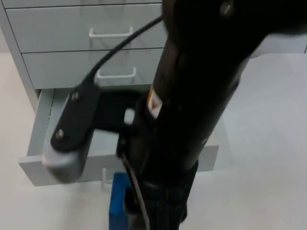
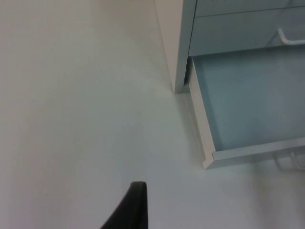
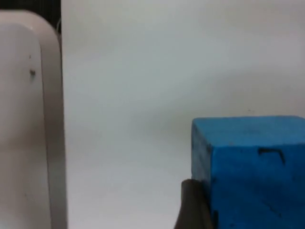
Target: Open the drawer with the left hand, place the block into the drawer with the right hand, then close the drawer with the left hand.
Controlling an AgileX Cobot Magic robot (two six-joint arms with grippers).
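A blue block (image 1: pixel 118 201) is held in the air just in front of the open bottom drawer (image 1: pixel 34 143) of the grey cabinet (image 1: pixel 72 28). My right arm reaches down over it and hides most of the drawer. In the right wrist view my right gripper (image 3: pixel 240 217) is shut on the blue block (image 3: pixel 252 162), with one dark fingertip (image 3: pixel 190 207) pressed against its side. The drawer (image 2: pixel 201 133) is pulled out, and the part of its inside that shows is bare. My left gripper (image 2: pixel 135 207) waits over bare table to the left of the cabinet, apart from the drawer.
Two shut drawers with white handles (image 1: pixel 110 33) sit above the open one. The open drawer's front (image 1: pixel 67 167) juts toward the block. White table (image 1: pixel 268 143) lies to the right of the cabinet. A pale rounded edge (image 3: pixel 28 119) stands well apart from the block.
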